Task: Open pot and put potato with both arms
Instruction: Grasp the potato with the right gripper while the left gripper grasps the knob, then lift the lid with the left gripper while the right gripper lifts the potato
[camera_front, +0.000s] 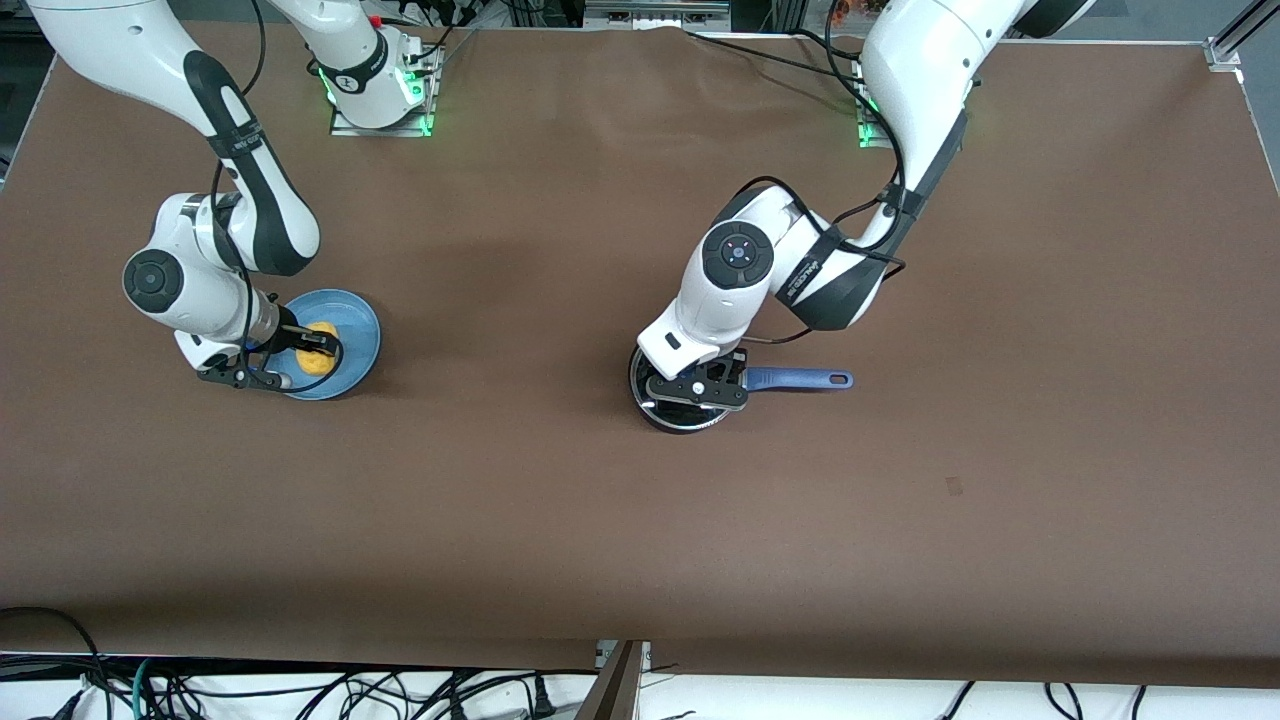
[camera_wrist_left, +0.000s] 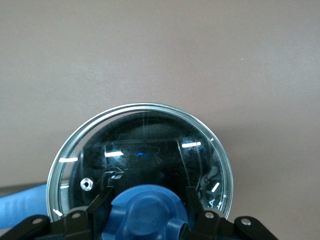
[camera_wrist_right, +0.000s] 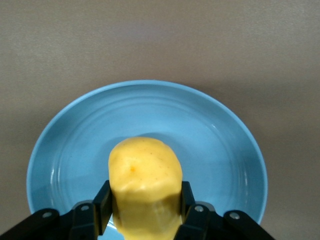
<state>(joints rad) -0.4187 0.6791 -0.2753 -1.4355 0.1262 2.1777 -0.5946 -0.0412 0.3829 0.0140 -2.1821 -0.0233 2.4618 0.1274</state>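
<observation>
The black pot (camera_front: 672, 415) with a blue handle (camera_front: 800, 379) stands mid-table, its glass lid (camera_wrist_left: 145, 145) just above it. My left gripper (camera_front: 697, 390) holds the lid, its fingers (camera_wrist_left: 103, 196) against both sides of the blue knob (camera_wrist_left: 147, 212); it shows in the left wrist view (camera_wrist_left: 148, 194) too. The yellow potato (camera_front: 322, 362) lies on a light-blue plate (camera_front: 355, 315) toward the right arm's end. My right gripper (camera_front: 318, 346) is shut on the potato (camera_wrist_right: 144, 170), its fingers (camera_wrist_right: 103, 200) pressed on both sides, low over the plate (camera_wrist_right: 210, 130); it shows in the right wrist view (camera_wrist_right: 145, 195) too.
The brown table (camera_front: 560, 520) stretches bare between plate and pot and toward the front camera. The pot's handle points toward the left arm's end. Cables hang past the table's near edge (camera_front: 300, 690).
</observation>
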